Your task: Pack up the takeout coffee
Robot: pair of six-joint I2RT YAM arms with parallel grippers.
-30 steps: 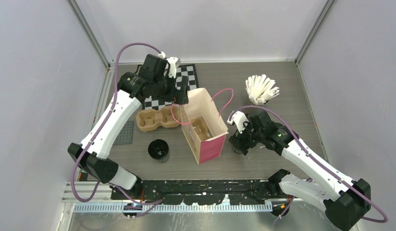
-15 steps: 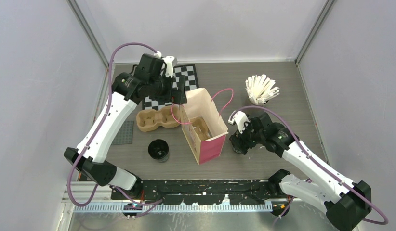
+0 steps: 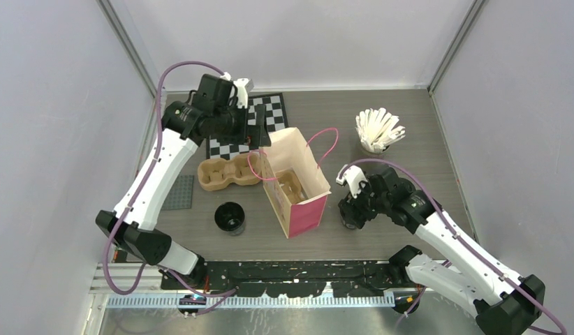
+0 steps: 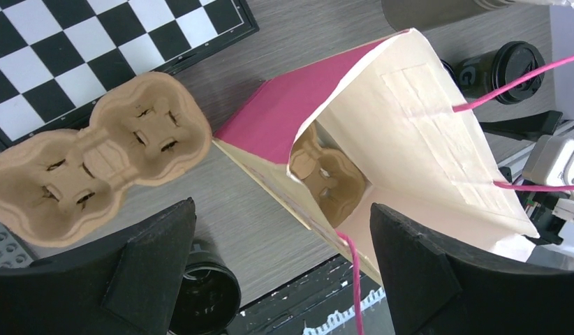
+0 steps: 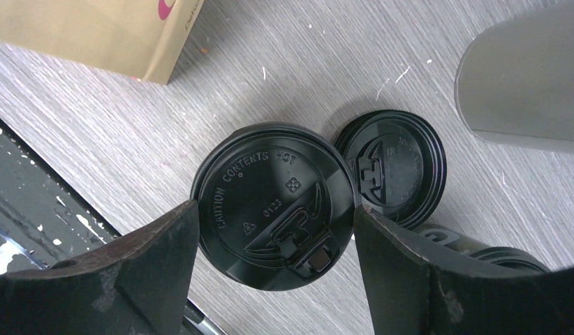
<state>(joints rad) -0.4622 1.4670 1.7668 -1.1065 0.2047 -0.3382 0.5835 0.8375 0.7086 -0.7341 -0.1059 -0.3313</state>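
A black cup with its lid on is right of the pink paper bag. My right gripper is closed on it, one finger against each side of the lid rim. A loose black lid lies flat beside it. The other black cup stands open and lidless left of the bag, and also shows in the left wrist view. My left gripper is open and empty, high over the bag's left rim. I cannot tell whether the lidded cup is off the table.
One brown pulp tray lies left of the bag, and another sits inside it. The bag's pink handles stick up. A grey cup of white sticks stands at the back right. A checkerboard and a grey plate lie on the left.
My left gripper has hardly moved. My right gripper has shifted slightly right and nearer, staying over the lidded cup.
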